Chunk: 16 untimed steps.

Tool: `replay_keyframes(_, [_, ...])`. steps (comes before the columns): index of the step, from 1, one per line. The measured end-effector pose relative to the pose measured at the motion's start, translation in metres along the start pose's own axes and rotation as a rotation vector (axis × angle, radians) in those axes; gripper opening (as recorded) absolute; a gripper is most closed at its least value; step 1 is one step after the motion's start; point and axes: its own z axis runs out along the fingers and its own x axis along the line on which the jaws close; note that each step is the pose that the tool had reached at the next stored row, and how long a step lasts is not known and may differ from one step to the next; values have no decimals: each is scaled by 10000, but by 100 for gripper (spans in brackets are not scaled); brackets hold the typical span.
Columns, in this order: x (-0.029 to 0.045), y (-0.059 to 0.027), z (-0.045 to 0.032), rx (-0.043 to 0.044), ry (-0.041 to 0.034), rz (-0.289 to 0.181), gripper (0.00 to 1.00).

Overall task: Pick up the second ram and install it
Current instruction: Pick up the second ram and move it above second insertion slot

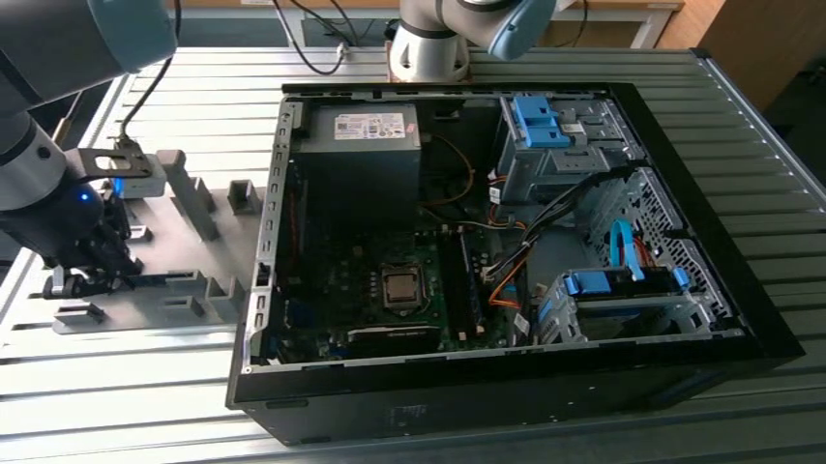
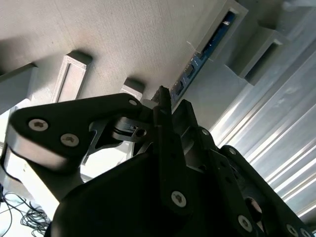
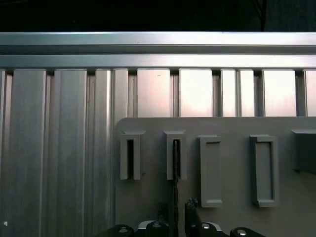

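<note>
Second ram [image 3: 175, 168]: thin stick on edge, one end seated in a slotted block [image 3: 175, 140] of the grey holder plate [image 1: 162, 253], near the plate's edge farthest from the computer case [image 1: 516, 411]; blue board also in the second wrist view [image 2: 197, 61]. Long axis runs from the block straight in between the fingers. Gripper [image 3: 177, 217]: slightly open, straddling the stick, plate showing beside one finger. Carrier: ribbed aluminium table [image 1: 130, 406]; cables [image 1: 316, 43] beyond its far edge

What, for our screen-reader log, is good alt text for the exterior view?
The robot's tool hangs low over a grey slotted holder plate at the exterior view's left, beside an open computer case lying on a ribbed metal table.
</note>
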Motion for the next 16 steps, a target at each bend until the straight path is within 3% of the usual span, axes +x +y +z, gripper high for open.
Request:
replay_keyframes(9, [1, 8, 20, -1, 1, 0, 26])
replay_keyframes(10, [1, 7, 20, 0, 1, 0, 19])
replay_keyframes(16, [1, 7, 22, 0, 0, 0, 14])
